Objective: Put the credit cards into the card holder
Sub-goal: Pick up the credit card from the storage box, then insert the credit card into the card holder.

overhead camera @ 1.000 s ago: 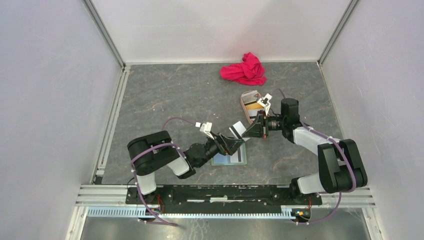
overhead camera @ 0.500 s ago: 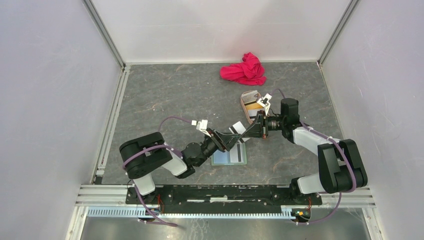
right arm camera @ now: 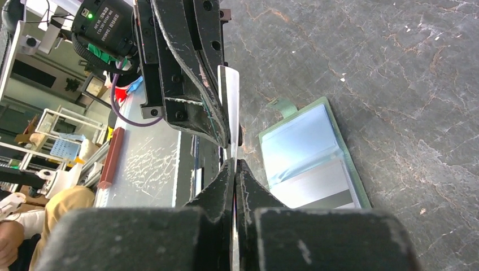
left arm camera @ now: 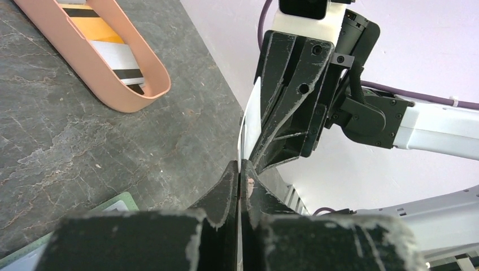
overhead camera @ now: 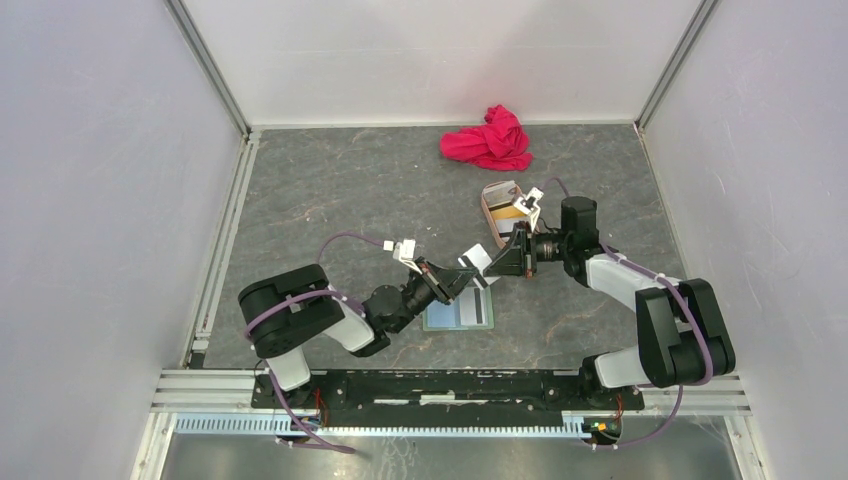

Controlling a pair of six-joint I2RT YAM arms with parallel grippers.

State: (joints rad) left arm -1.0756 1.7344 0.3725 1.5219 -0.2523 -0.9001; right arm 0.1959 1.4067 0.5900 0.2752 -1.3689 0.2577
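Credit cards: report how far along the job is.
Done: the card holder lies open, a black-striped card apparently inside. In hand: the left gripper and right gripper both pinch one white card midair. Left: an orange card and a white striped card in the tray.

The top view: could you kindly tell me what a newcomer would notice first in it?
The grippers meet mid-table: the left gripper and the right gripper are each shut on the same white card, held roughly flat in the air just beyond the open card holder. Next comes the bright red cloth bunched at the far edge. The pinkish tray holding more cards lies just beyond the right gripper.
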